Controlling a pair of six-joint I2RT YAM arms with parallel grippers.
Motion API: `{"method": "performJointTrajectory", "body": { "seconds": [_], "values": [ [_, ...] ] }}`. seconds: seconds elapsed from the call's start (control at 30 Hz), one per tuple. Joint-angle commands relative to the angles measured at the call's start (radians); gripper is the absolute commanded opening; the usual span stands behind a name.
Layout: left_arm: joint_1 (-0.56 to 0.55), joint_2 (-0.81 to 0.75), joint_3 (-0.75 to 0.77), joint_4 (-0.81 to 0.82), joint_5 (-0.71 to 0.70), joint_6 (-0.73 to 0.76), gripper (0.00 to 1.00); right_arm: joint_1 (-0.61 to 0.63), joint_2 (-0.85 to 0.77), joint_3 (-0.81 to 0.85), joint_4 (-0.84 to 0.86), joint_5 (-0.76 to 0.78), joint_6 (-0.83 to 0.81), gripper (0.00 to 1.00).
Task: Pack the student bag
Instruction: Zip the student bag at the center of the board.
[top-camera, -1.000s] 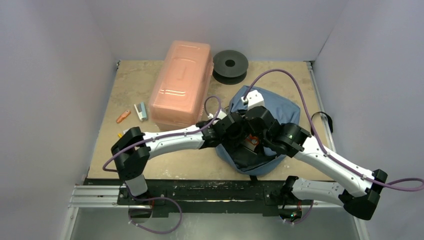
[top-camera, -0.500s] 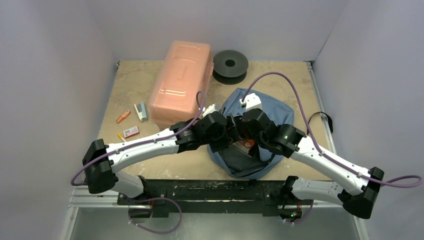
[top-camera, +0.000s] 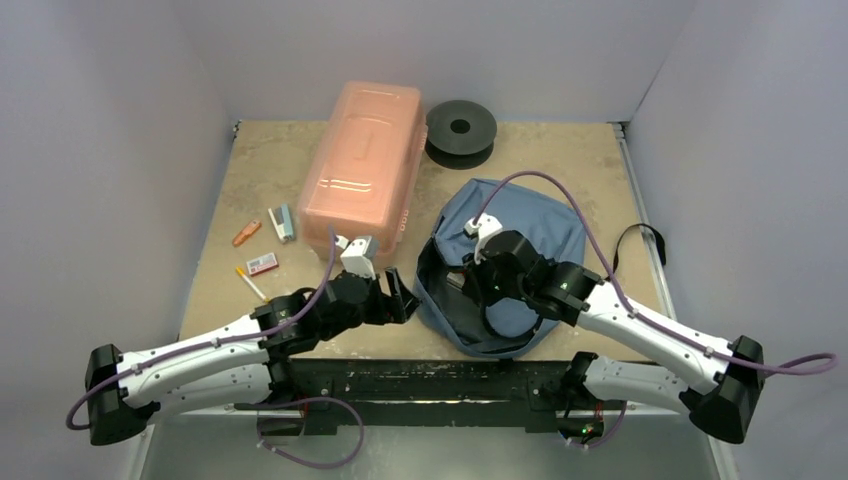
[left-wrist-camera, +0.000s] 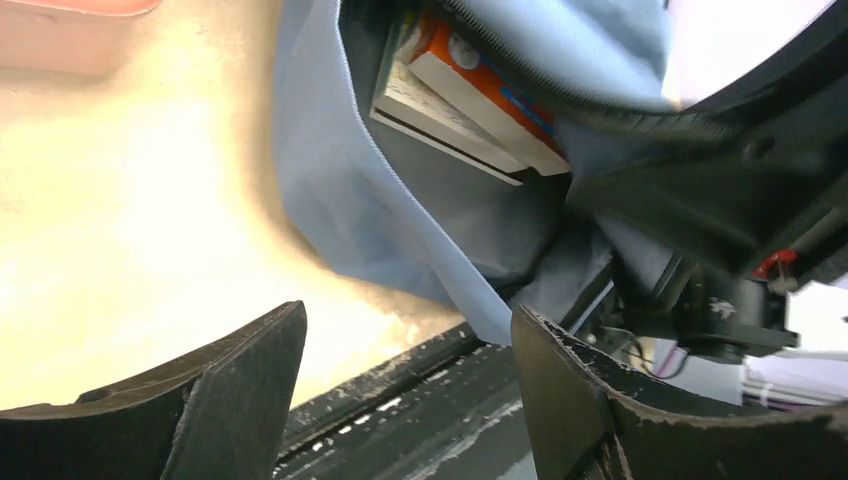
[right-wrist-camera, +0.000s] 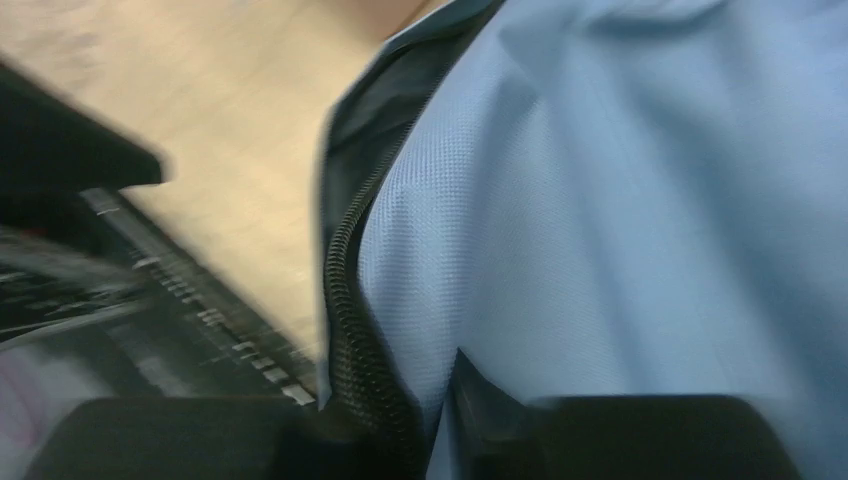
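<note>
Blue-grey bag (top-camera: 540, 215) is held open, right fingers (right-wrist-camera: 620, 435) opening at its rim; left fingers (left-wrist-camera: 240, 390), apart, are needed next at stationery (top-camera: 262, 263).

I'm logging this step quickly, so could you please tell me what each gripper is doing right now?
Left gripper: open, holding nothing.
Right gripper: opening at the zipper edge of the bag.

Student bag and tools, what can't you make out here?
Top view: the student bag's inside, covered by the right arm.
Left wrist view: orange-and-white item inside, partly under the flap.
Right wrist view: whether the right tool grips the zipper; blurred, cut off below.
Top view: small items beside the pink box, too small to name.
</note>
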Motion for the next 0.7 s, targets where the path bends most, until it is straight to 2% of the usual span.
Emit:
{"method": "performJointTrajectory", "body": {
  "seconds": [0.0, 0.03, 0.1, 0.2, 0.3, 0.33, 0.37, 0.43, 0.53, 0.67],
  "values": [
    [0.006, 0.014, -0.038, 0.115, -0.056, 0.071, 0.74, -0.001, 0.047, -0.078, 0.28, -0.535, 0.097, 0.65],
    [0.008, 0.03, -0.029, 0.122, -0.055, 0.071, 0.74, -0.001, 0.065, -0.076, 0.304, -0.593, 0.125, 0.77],
    [0.014, 0.071, -0.003, 0.119, -0.053, 0.076, 0.71, -0.003, 0.094, -0.032, 0.305, -0.635, 0.122, 0.83],
    [0.018, 0.117, 0.036, 0.113, -0.048, 0.091, 0.64, -0.026, 0.095, 0.046, 0.317, -0.596, 0.122, 0.9],
    [0.018, 0.128, 0.036, 0.127, -0.047, 0.083, 0.57, -0.076, 0.141, 0.128, 0.289, -0.341, 0.122, 0.9],
    [0.018, 0.126, 0.03, 0.134, -0.045, 0.078, 0.56, -0.091, 0.166, 0.158, 0.275, -0.24, 0.174, 0.92],
    [0.018, 0.123, 0.022, 0.14, -0.041, 0.071, 0.55, -0.102, 0.194, 0.18, 0.273, -0.163, 0.221, 0.91],
    [0.018, 0.112, 0.004, 0.152, -0.028, 0.053, 0.54, -0.119, 0.253, 0.228, 0.281, -0.044, 0.262, 0.8],
    [0.018, 0.091, -0.032, 0.18, 0.007, 0.019, 0.54, -0.15, 0.369, 0.313, 0.288, 0.001, 0.265, 0.67],
    [0.018, 0.065, -0.079, 0.214, 0.032, -0.011, 0.57, -0.156, 0.537, 0.472, 0.215, 0.061, 0.199, 0.59]
  ]
}}
